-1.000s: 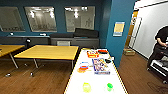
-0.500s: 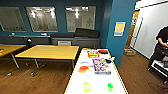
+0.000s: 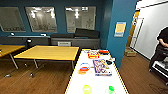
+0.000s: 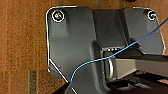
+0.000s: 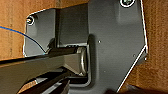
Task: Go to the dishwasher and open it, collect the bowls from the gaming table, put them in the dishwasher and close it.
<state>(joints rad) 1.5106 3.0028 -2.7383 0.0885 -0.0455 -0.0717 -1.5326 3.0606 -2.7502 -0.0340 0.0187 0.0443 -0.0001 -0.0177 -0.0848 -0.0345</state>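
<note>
the white-topped, yellow-edged gaming bench (image 3: 96, 80) runs straight ahead of the robot in the head view, and the two bowls sit near its close end: the yellow-green bowl (image 3: 87, 89) and, well apart beside it, the bright green bowl (image 3: 111, 89). farther along the same bench lie a stack of coloured rings (image 3: 84, 68), a flat board-game box (image 3: 101, 67) and another game box (image 3: 93, 54) beyond it. a wooden-topped table (image 3: 48, 52) stands off to one side, and a person (image 3: 163, 47) stands at the far edge of the room.

whether either hand is wide or narrow i cannot tell; both wrist views look down over the robot's own dark plate onto the wooden floor (image 4: 22, 50), so nothing sits by the hands, and the bowls look to be ahead of them and higher, up on the bench top.

by my judgement the bowls are light, stiff plastic with smooth, fairly slippery walls, not fragile. being so light, they may skate on the glossy top if nudged. the rim is the likely place to pinch, one finger inside and one outside, on the near side of each bowl.
</note>
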